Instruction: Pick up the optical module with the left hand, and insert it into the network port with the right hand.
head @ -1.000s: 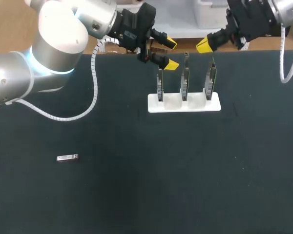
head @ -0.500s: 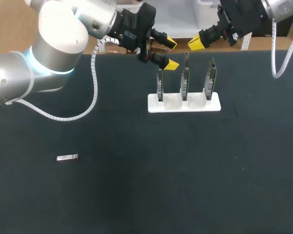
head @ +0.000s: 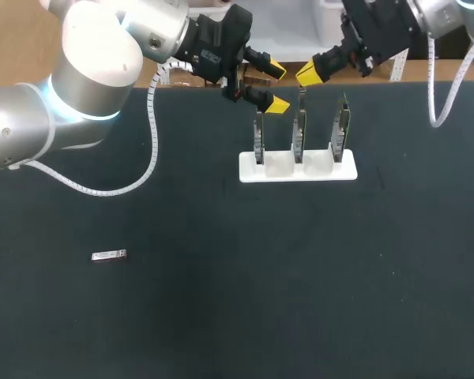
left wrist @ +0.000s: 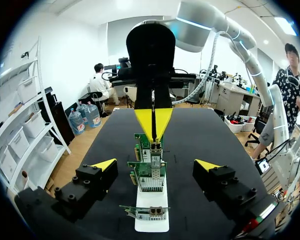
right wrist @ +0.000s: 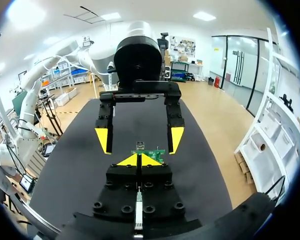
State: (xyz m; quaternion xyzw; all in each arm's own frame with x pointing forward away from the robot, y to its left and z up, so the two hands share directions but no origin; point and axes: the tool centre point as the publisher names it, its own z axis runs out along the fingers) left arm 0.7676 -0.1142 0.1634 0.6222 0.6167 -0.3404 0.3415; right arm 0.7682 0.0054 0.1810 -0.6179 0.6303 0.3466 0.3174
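The optical module (head: 109, 255), a small silvery bar, lies flat and alone on the dark table (head: 237, 316) at about eight o'clock from its middle, well apart from both arms. Farther out, at about one o'clock from the middle, a white holder (head: 298, 169) carries three network cards (head: 299, 130) upright in a row. Beyond it, at about eleven o'clock from the holder, the left gripper (head: 276, 88) hangs over the table's far edge with its two yellow-tipped fingers spread wide and nothing between them. In the left wrist view the row of cards stands ahead of that gap, and neither finger touches it. At twelve o'clock from the holder, the right gripper (head: 306, 76) comes in from the far right corner and points down toward the top of the middle card. Its yellow tips are pressed together into one wedge, and no object shows between them. Whether the wedge touches the card cannot be told.
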